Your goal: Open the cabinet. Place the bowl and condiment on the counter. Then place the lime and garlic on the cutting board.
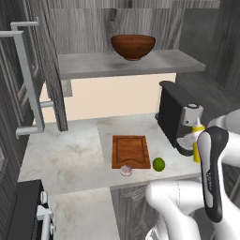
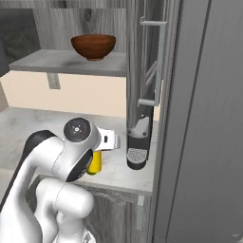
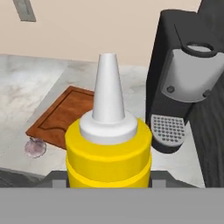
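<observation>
The condiment point(image 3: 108, 144) is seen at close range in the hand view, standing upright between the two dark finger tips at 6 o'clock, its pale cone pointing to 12 o'clock; in the left base view it stands near the counter point(image 1: 70, 159) front edge, just beside the black coffee machine point(image 1: 177, 117) and partly hidden by the arm. The gripper point(image 3: 109, 183) is judged to be part-way closed around the bottle's yellow body, though it cannot be told from these pictures whether the pads are pressing it or whether its base rests on the stone. The bottle is likely to be light and of soft plastic, so a firm squeeze could dent it or let it slip; the hold is best kept low on the broad yellow body, never on the tapering nozzle, which would slide out of the jaws. The bowl point(image 1: 133, 46) is seen on the grey shelf of the open cabinet point(image 1: 28, 89), at 12 o'clock from the cutting board point(image 1: 131, 151); it is probably stiff, glossy and heavier, and its rim is judged the only place narrow enough to be pinched. The garlic point(image 1: 126, 169) lies touching the board's near edge at 6 o'clock, and the lime point(image 1: 159, 164) lies just beside the board at about 4 o'clock, on the stone; both are round and apt to roll.
</observation>
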